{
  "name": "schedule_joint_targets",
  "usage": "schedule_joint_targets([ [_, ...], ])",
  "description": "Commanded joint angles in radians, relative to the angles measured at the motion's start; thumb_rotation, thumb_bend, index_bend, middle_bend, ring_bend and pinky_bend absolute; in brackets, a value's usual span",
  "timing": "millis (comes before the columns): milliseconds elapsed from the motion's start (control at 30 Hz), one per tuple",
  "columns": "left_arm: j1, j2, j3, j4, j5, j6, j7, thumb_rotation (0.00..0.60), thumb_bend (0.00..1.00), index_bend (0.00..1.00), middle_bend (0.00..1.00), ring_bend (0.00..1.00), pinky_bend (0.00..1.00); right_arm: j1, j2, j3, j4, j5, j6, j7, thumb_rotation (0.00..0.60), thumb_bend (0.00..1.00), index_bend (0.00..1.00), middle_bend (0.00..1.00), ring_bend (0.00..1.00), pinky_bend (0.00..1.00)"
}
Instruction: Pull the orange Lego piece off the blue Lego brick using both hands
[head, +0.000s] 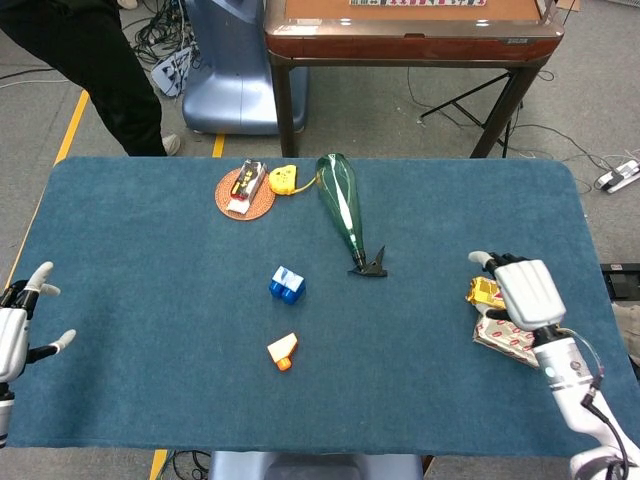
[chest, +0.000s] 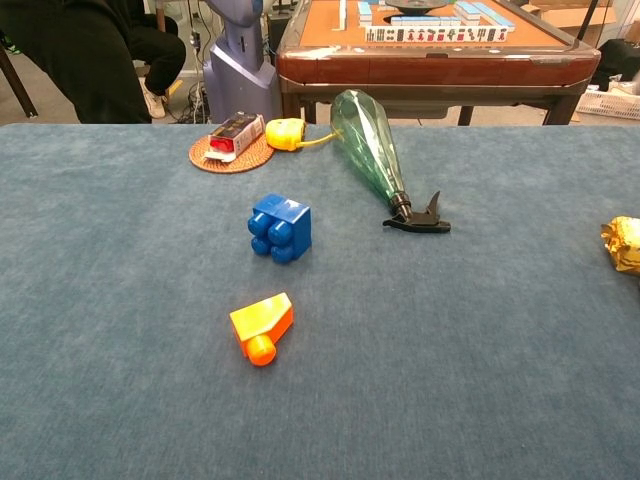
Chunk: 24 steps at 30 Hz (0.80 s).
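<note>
The blue Lego brick lies on its side in the middle of the blue table. Apart from it, nearer the front edge, lies the orange Lego piece, with a gap of cloth between the two. My left hand is at the table's far left edge, fingers spread, holding nothing. At the right side my right hand hovers by the snack packets, fingers apart and empty. Neither hand appears in the chest view.
A green spray bottle lies on its side behind the brick. A round coaster with a small box and a yellow tape measure sit at the back. Snack packets lie at the right. A person stands behind the table.
</note>
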Motion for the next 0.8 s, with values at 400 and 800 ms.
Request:
schedule_joint_targets([
  [400,0.075,0.017,0.043,-0.005,0.01,-0.028,-0.025,0.6,0.02,0.19,0.36,0.26,0.44,-0.177,0.014,-0.033,0.06,-0.09,0.147,0.09,0.6,0.0,0.29,0.42,0.43,0.57],
  [800,0.093,-0.004,0.031,0.01,0.024,-0.026,-0.021,0.6,0.02,0.19,0.37,0.26,0.44,-0.186,0.032,0.003,0.039,-0.097,0.099,0.101,0.6,0.0,0.32,0.42,0.43,0.58],
])
